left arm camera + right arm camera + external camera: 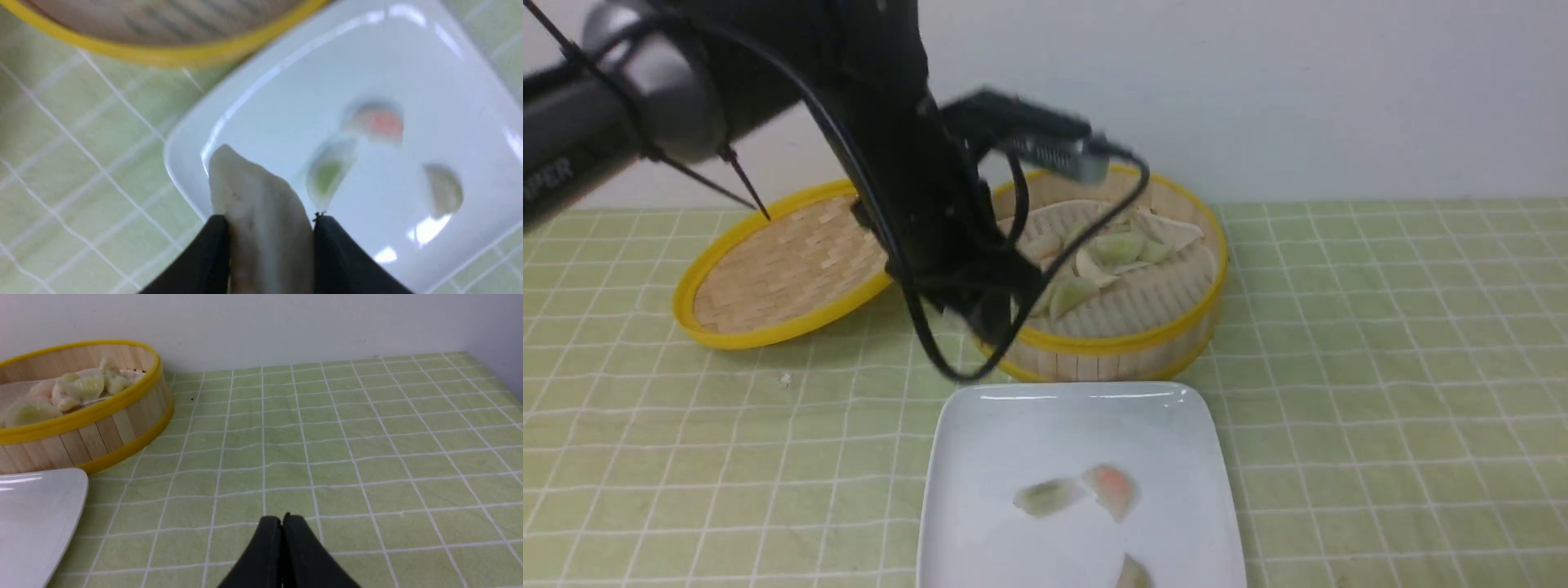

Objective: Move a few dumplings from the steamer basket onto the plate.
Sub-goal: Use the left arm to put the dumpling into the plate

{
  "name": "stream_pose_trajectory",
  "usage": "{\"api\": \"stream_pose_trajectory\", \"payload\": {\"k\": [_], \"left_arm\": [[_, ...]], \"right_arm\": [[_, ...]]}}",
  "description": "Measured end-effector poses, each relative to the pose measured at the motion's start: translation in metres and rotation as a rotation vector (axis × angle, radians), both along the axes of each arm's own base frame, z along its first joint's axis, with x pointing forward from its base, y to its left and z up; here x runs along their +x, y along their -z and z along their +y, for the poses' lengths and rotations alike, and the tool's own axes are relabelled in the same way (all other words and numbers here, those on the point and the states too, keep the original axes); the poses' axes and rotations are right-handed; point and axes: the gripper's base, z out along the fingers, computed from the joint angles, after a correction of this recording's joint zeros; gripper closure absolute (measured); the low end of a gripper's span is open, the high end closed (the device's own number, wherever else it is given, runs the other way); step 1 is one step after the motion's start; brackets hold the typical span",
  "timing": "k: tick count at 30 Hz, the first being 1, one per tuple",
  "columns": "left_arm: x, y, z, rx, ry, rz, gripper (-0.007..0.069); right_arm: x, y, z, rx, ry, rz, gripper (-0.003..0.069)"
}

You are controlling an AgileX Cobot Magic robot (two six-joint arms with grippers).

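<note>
- Carrying was the step in hand: the left gripper [269, 220] was clamped on a whitish dumpling [253, 188], whose end stood out beyond the jaws
- In the left wrist view the whitish dumpling hung over the rim of the plate [286, 77], on the plate's left side, not over the plate's middle
- The plate lay at the front edge of the desk [1380, 367], just in front of the basket, which sat toward the back edge with a heap of dumplings [1115, 249] in it
- Three lay on the plate: a green one [1049, 496] just beside a pinkish-orange one [1112, 486], and a pale one [1133, 574] nearer the desk's front edge
- The right gripper [282, 522] was closed on nothing, over bare desk toward the right edge
- By my judgement, the next move called for bringing the whitish dumpling further in over a bare patch of the plate, lowering it, then parting the jaws slowly, since the soft wrapper might cling
</note>
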Motion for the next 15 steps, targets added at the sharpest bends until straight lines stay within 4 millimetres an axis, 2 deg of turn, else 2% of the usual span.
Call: {"api": "stream_pose_trajectory", "payload": {"k": [4, 8, 11, 13, 15], "left_arm": [[-0.004, 0.050, -0.011, 0.079, 0.077, 0.068, 0.0393], [0.001, 0.079, -0.023, 0.098, 0.115, 0.077, 0.0372], [0.002, 0.088, -0.027, 0.104, 0.124, 0.082, 0.0305], [0.004, 0.089, -0.029, 0.100, 0.126, 0.068, 0.0197], [0.009, 0.083, -0.030, 0.100, 0.130, 0.037, 0.0132]], "right_arm": [[0.000, 0.000, 0.000, 0.000, 0.000, 0.000, 0.0672], [0.000, 0.000, 0.000, 0.000, 0.000, 0.000, 0.0672], [0.000, 0.000, 0.000, 0.000, 0.000, 0.000, 0.0672], [0.000, 0.000, 0.000, 0.000, 0.000, 0.000, 0.0672], [0.000, 0.000, 0.000, 0.000, 0.000, 0.000, 0.0672]]}}
